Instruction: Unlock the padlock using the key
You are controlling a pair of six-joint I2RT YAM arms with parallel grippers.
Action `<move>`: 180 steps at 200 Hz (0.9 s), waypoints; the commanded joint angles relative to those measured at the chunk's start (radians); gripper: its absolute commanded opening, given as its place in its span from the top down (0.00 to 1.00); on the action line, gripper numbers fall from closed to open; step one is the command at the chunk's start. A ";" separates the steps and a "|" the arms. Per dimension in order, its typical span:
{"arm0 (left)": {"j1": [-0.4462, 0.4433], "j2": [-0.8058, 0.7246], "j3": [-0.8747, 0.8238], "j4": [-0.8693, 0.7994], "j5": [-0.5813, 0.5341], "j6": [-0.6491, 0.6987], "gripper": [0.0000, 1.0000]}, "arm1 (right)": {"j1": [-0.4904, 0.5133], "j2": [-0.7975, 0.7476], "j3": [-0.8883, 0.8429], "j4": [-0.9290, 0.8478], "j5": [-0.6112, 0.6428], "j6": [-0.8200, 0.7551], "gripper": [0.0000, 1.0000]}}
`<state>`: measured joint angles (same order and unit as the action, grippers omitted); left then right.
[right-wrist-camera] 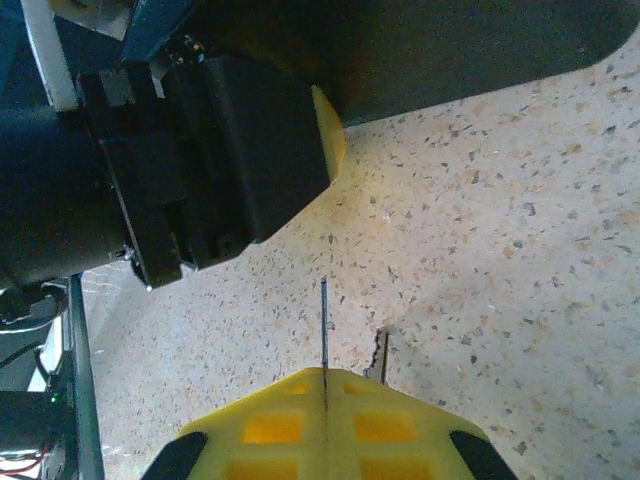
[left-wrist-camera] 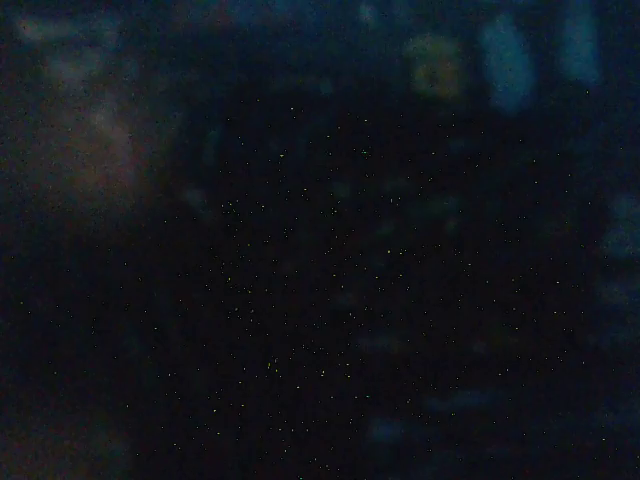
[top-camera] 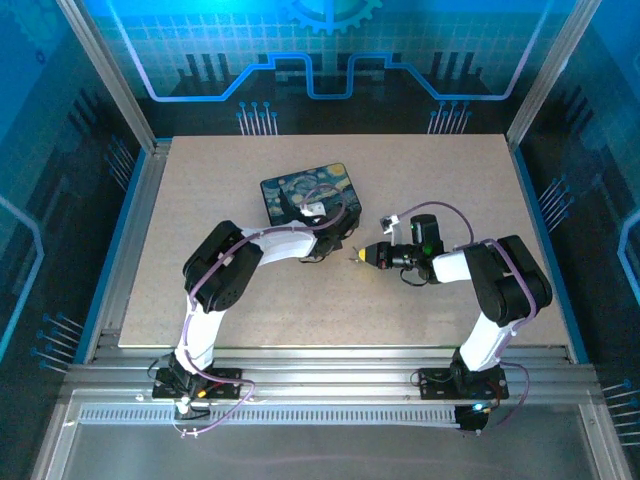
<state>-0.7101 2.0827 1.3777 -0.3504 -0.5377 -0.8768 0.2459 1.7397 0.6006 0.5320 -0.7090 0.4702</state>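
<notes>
My right gripper [right-wrist-camera: 326, 375] has its yellow fingers pressed shut on the key [right-wrist-camera: 324, 325], whose thin dark blade sticks out edge-on above the speckled tabletop. A second toothed blade [right-wrist-camera: 380, 352] shows just right of it. In the top view the right gripper [top-camera: 356, 257] points left towards my left gripper [top-camera: 338, 240], which hangs at the near right corner of the painted box [top-camera: 305, 195]. The left gripper's black body and one yellow finger [right-wrist-camera: 328, 140] fill the upper left of the right wrist view. The padlock is hidden. The left wrist view is almost black.
The tan tabletop [top-camera: 450, 170] is ringed by aluminium rails and blue-lit walls. The box's dark edge [right-wrist-camera: 470, 50] lies beyond the left gripper. Bare board stretches to the right and front of both grippers.
</notes>
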 commanded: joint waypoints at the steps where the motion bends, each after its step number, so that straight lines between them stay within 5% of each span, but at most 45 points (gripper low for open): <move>1: -0.003 0.018 0.025 0.039 -0.069 0.013 0.60 | -0.009 -0.019 -0.015 0.027 -0.031 0.005 1.00; 74: -0.002 0.011 0.011 0.083 -0.113 0.053 0.57 | -0.003 -0.006 -0.004 0.030 -0.037 0.007 1.00; 180: -0.004 0.006 -0.029 0.150 -0.157 0.103 0.79 | 0.010 -0.003 0.001 0.016 -0.043 0.001 1.00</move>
<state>-0.7101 2.0968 1.3712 -0.2356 -0.6483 -0.8116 0.2478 1.7401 0.5972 0.5468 -0.7261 0.4744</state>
